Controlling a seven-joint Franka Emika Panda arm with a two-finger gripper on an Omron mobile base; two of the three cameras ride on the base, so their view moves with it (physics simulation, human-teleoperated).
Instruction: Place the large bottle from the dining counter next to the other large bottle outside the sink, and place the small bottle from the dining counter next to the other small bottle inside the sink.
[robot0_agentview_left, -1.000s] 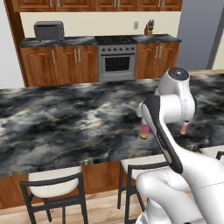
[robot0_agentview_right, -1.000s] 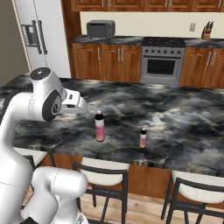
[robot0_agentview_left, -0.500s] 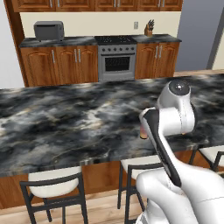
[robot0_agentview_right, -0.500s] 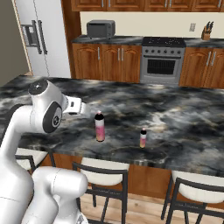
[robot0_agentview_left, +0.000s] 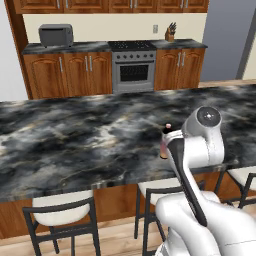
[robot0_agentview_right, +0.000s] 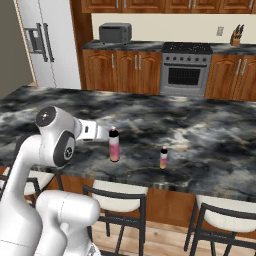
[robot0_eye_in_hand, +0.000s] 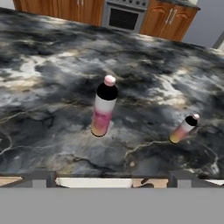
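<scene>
**Arm dropped low toward the pink bottle**

Over the last second the arm had sunk: its big round joint, which had stood high above the counter edge, came down and forward, and the hand reached out level over the stone toward the large bottle (robot0_agentview_right: 114, 144). The bottles themselves had not stirred.

The large bottle stood upright on the dining counter (robot0_agentview_right: 210, 135), near its front edge, pink in the body and yellow-orange at the foot. The small bottle (robot0_agentview_right: 163, 157) stood apart from it, to its right in the right base view, also close to the front edge. In the left base view the large bottle (robot0_agentview_left: 165, 142) peeked out just left of the arm's forearm, mostly hidden behind it.

From the hand's own camera, the large bottle (robot0_eye_in_hand: 104, 106) stood ahead of the gripper (robot0_eye_in_hand: 112, 179), a little left of the midline between the two finger tips (robot0_eye_in_hand: 43, 178), clear of both and untouched. The small bottle (robot0_eye_in_hand: 183, 129) lay off to the right, leaning in that tilted view. The fingers were spread as wide as they go, gripping nothing, with bare counter between them and the bottle.
</scene>
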